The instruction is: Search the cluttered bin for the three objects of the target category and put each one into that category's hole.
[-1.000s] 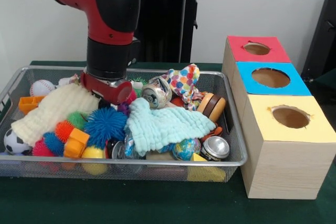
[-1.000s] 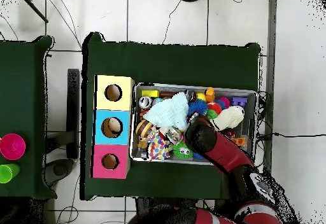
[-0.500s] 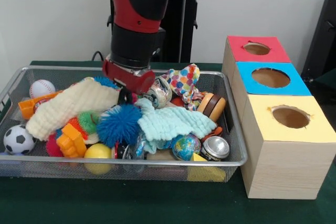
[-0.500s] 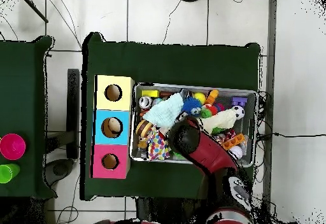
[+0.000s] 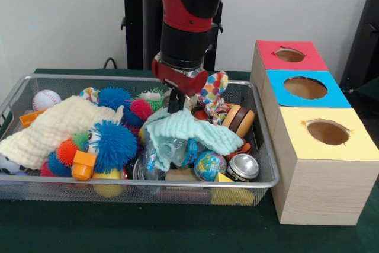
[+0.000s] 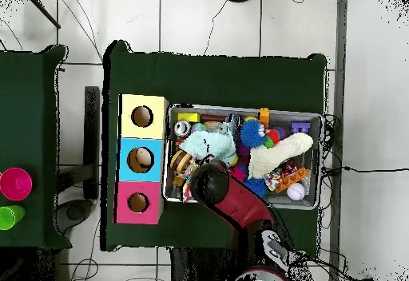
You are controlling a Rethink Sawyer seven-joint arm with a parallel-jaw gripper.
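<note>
One wide silver wire-mesh basket (image 5: 23,87) sits on the dark green bench (image 5: 148,229), stuffed with toys. Going left to right in the front view: a white baseball (image 5: 46,99) at about 10 o'clock in the basket, a cream knitted cloth (image 5: 53,128) draped across the left side, and a blue spiky puffer ball (image 5: 113,144) right beside an orange plastic block (image 5: 84,165). Around the middle, a pale mint knitted cloth (image 5: 189,131) lies over the heap. The red and black arm (image 5: 188,22) comes down at 12 o'clock, and its dark fingers (image 5: 175,103) are right at the top edge of that mint cloth; can't tell how far apart they are or whether they've got anything. Further right there's a small globe-print ball (image 5: 209,165), a silver metal can (image 5: 243,167) at 5 o'clock, and a brown and tan burger-shaped toy (image 5: 238,119). Just past the basket stands a row of pale wooden boxes, with the round hole in the red top (image 5: 289,55) farthest back at 1 o'clock.
</note>
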